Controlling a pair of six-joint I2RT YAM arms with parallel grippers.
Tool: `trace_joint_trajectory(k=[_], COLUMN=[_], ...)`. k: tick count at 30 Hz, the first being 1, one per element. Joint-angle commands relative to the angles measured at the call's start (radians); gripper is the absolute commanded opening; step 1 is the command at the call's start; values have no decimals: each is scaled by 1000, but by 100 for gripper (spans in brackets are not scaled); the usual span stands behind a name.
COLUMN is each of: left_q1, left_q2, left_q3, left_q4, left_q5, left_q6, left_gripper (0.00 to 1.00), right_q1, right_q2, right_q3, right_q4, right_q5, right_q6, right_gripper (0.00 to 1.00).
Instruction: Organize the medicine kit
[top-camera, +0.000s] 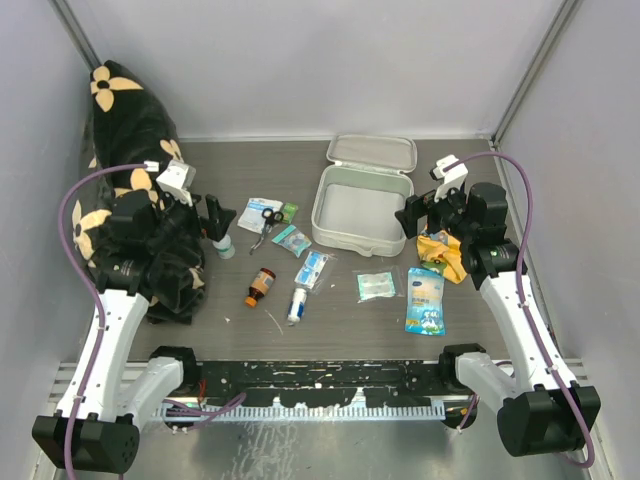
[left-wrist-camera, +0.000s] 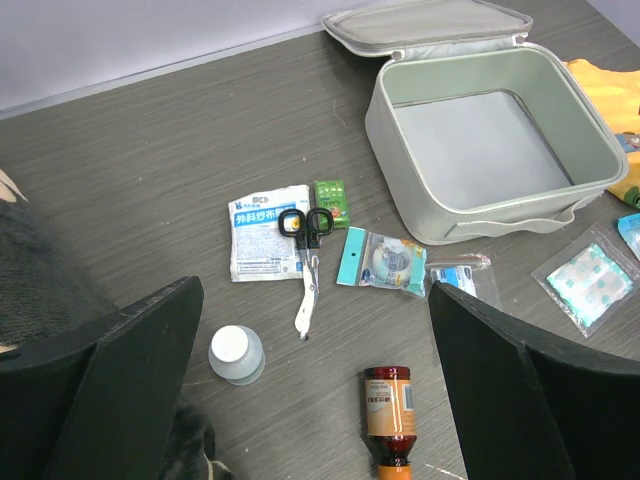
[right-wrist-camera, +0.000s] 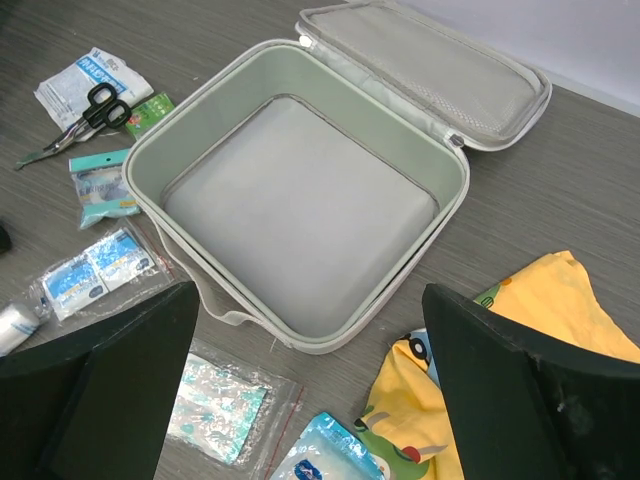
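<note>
The medicine kit is a pale grey case lying open and empty at the back centre, its lid flat behind it. Loose supplies lie to its left and front: scissors on a gauze packet, a tape packet, a brown bottle and a white-capped vial. My left gripper hovers open near the white-capped vial, holding nothing. Open and empty too, my right gripper hangs over the kit's near right corner.
A yellow printed cloth, a blue packet and a clear teal-patterned packet lie in front of the kit. A plaster pack and a white tube are mid-table. A black flowered cushion fills the left side.
</note>
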Motion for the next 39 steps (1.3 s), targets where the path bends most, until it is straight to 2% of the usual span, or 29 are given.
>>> trace_joint_trajectory(k=[1,11,23,33,39], left_q1=[8,8,49,49,46], left_q2=[-21,-19,2,41,62], left_q3=[5,2,-11,-40,-44], left_q4=[58,57,66,125,131], left_q5=[21,25,124,84,64], left_q6=[-1,1,-18,-56,-58], left_gripper=[98,98,98,98,98], right_q1=[4,4,4,21,55], right_q2=[-29,-31,-23,94,230], right_q3=[47,46,23,39,66], right_q4=[25,25,62,58,75], right_q5=[-6,-5,108,224,340], right_q6=[-15,-21,-48,-26,42], right_gripper=[100,100,100,100,87])
